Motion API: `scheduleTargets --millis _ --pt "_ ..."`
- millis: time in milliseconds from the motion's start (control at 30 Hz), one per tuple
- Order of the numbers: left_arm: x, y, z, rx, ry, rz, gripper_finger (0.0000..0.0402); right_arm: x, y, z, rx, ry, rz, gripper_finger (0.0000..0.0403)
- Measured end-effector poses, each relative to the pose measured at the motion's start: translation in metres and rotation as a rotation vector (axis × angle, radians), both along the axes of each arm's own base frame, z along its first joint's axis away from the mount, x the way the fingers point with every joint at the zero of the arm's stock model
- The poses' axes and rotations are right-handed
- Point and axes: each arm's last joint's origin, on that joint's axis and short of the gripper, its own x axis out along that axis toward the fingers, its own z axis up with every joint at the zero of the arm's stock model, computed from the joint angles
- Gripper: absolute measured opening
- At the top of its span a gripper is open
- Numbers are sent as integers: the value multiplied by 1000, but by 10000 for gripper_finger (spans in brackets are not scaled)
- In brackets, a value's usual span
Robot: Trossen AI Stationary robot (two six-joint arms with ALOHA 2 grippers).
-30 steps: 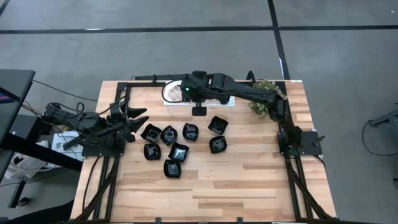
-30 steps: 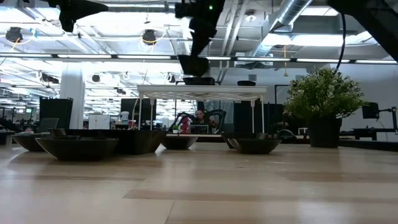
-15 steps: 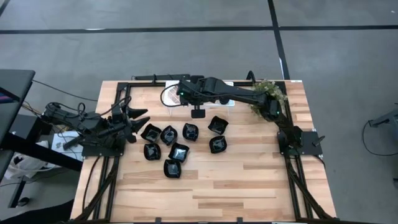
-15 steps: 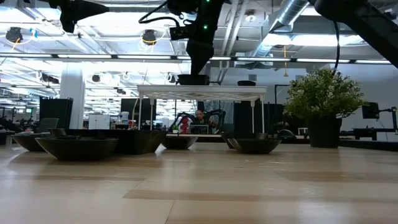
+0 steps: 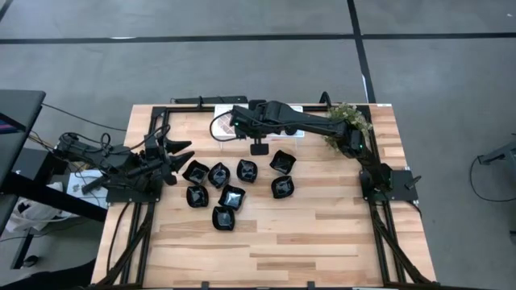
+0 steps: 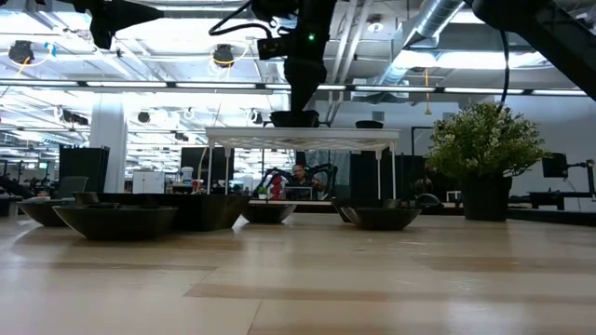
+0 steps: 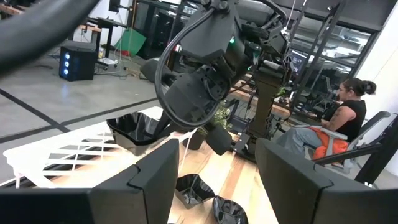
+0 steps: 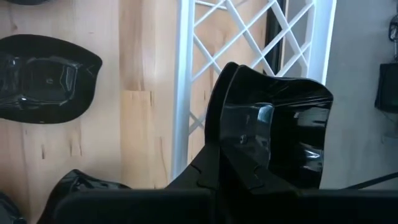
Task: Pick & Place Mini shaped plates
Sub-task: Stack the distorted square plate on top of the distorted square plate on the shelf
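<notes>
From above, the right gripper [image 5: 239, 121] reaches over the white lattice tray [image 5: 222, 122] at the table's twelve o'clock edge; loose mini shaped plates [image 5: 232, 194] cluster mid-table. The left gripper [image 5: 179, 151], at nine o'clock, has its fingers spread, empty. Right wrist view: fingers pinch one black plate [image 8: 283, 140] above the lattice.

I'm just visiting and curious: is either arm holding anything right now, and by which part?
Yes. The right pincer is shut on the rim of a mini shaped plate, held over the white lattice tray. The left pincer is open, holding nothing.
</notes>
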Motion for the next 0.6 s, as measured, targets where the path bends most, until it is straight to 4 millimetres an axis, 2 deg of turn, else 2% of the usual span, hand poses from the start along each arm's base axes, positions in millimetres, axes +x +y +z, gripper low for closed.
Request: scheduleTargets --millis 233,600 --pt "0 0 0 0 0 0 214 0 0 0 0 1 -1 6" --pt "0 0 0 0 0 0 214 -2 0 -1 5 23 0 49"
